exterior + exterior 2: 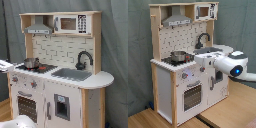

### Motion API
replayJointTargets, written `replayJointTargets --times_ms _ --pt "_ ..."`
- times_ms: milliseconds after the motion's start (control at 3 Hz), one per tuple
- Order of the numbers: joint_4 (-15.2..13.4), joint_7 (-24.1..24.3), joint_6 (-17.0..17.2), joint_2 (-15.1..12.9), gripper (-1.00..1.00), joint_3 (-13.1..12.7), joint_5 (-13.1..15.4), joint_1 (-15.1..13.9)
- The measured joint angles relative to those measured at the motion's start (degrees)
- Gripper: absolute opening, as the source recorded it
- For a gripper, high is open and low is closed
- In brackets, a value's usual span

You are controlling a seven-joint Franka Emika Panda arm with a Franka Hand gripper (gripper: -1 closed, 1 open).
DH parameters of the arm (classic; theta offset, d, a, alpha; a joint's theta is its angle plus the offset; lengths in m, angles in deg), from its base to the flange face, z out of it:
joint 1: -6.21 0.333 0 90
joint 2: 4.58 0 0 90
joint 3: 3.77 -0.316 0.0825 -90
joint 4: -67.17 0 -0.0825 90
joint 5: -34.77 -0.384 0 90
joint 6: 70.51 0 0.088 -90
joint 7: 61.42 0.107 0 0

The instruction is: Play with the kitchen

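The jaws of the gripper [202, 61] sit at the tip of the white robot arm [230, 64], out in front of the kitchen [175, 75], short of its front edge, just beside the stove; you cannot tell if they are wide or closed, because the arm's end hides them. In the second exterior view the arm comes in from the second exterior view's right, with a small blue light on its round part, and it covers a piece of the kitchen's front. Just past the arm's tip is the shiny steel pot [178, 55], standing upright on the stovetop [174, 61]. Behind it are the black faucet [202, 39] and the sink, partly hidden by the arm. Below are the round knobs [184, 76] and the oven door [192, 95]. Up high are the grey range hood [177, 20] and the little microwave [203, 11]. The kitchen stands on a wooden floor [223, 112] in front of a grey curtain [138, 50]. In the first exterior view the pot [31, 62] is at the first exterior view's left, the grey sink [71, 74] and faucet [83, 59] to its right, and the microwave [73, 23] is on top. A white bit of the arm [6, 64] peeks in at the first exterior view's left edge, beside the pot.
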Motion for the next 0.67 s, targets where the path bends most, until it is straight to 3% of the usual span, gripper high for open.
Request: replayJointTargets --times_ms 667 --pt "-3.0 -4.76 -6.74 -1.23 1.0 8.13 0.0 -0.04"
